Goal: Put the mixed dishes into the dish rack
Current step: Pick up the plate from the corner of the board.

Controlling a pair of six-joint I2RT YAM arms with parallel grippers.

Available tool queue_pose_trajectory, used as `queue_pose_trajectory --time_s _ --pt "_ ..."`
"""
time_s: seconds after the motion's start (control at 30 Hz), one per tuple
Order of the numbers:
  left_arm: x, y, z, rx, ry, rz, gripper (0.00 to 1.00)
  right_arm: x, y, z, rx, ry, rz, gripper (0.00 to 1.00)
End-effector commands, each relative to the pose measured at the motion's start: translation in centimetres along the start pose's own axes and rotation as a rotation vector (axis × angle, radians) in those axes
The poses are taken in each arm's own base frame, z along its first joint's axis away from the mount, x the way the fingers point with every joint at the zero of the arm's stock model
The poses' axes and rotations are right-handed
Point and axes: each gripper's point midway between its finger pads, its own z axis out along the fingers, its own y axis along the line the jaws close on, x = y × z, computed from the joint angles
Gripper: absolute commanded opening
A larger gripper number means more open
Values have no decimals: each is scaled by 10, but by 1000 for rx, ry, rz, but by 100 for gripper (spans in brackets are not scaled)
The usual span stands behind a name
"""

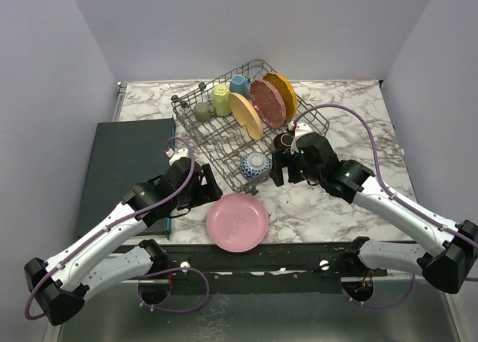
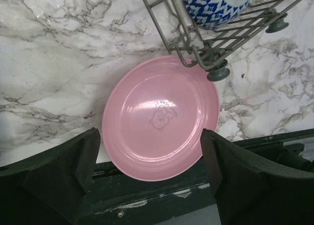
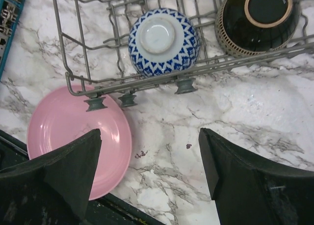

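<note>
While raised beside pink plate (image 2: 159, 102), L end effector (image 2: 149, 139) splayed wide.

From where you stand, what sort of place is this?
Likely a lab test booth, not a kitchen: plain walls box in a marble-patterned table, the robot's left arm and right arm sit at its edge, with a dish rack.

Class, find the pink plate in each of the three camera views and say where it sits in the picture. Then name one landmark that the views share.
Top external: pink plate low centre, just in front of the dish rack's near corner.
Left wrist: pink plate in the centre, below the rack corner.
Right wrist: pink plate lower left, its top edge overlapped by the rack's feet.
Shared landmark: blue-patterned bowl in the rack's near corner.
</note>
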Motion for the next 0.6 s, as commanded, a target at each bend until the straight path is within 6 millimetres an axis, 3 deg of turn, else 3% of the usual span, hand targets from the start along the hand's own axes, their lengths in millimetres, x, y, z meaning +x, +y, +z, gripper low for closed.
queue_pose_trajectory --time_s 0.0,0.57 --pt "27 13 10 -46 93 -105 90 16 11 6 -61 17 36 87" --pt "74 40 43 -154 219 -233 87 72 8 8 -106 93 106 87"
